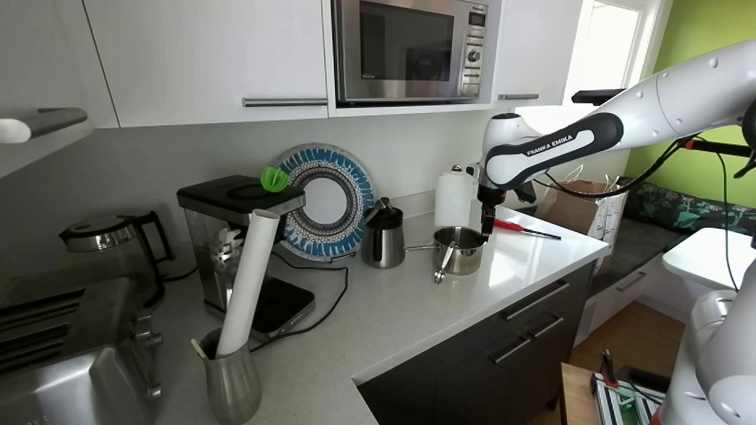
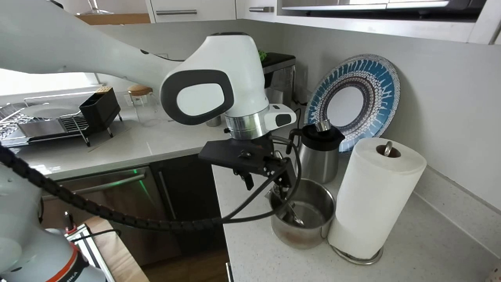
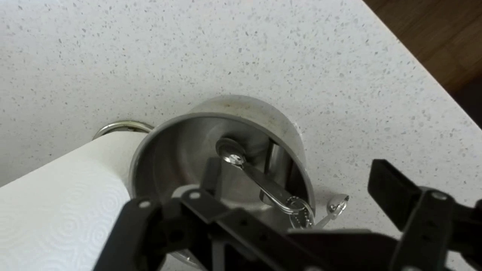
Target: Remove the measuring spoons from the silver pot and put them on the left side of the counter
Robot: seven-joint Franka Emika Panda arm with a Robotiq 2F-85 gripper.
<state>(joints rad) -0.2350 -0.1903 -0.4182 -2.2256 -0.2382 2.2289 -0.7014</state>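
Observation:
The silver pot [image 1: 466, 264] stands on the pale counter [image 1: 366, 319]; it also shows in an exterior view [image 2: 298, 237] and the wrist view [image 3: 244, 106]. The metal measuring spoons straddle its rim. Some spoons [image 3: 263, 182] lie inside the pot, joined by a ring at the rim. Another hangs outside, seen in an exterior view [image 1: 446, 260]. My gripper [image 3: 297, 173] is open above the pot; it also shows in the exterior views [image 1: 488, 227] [image 2: 267, 183]. One finger is over the pot's inside, the other beyond the rim, with the spoons between them, apparently untouched.
A paper towel roll [image 2: 375, 196] stands against the pot's side. A steel carafe [image 1: 383, 242] stands by the pot's handle [image 1: 419, 248]. A patterned round plate [image 1: 295, 218] leans on the wall. A red-handled tool [image 1: 509, 225] lies behind the gripper. A coffee machine [image 1: 236, 195] stands further along.

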